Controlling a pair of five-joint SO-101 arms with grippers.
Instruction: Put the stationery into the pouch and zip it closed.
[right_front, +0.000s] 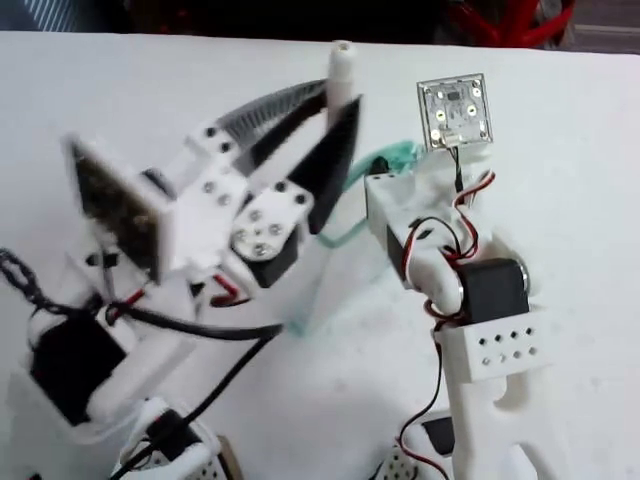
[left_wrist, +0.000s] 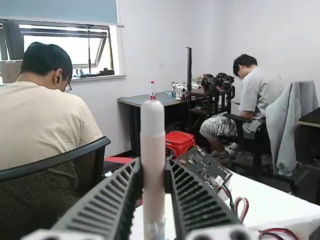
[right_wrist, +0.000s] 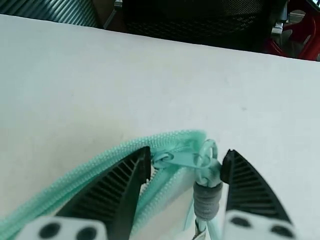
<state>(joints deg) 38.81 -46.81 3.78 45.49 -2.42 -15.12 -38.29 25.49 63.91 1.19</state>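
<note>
A white, round-tipped pen stands nearly upright above the table, and my left gripper is shut on it. In the left wrist view the pen rises between the ribbed fingers of my left gripper. The clear pouch with a teal zipper lies flat between the two arms. My right gripper is closed on the pouch's far end, its fingers on either side of the zipper slider and pull. The teal zipper tape curves away from there.
The white table has free room at the far left and far right. A square light board and red-and-white wires sit on the right arm. Black cables trail near the left arm's base.
</note>
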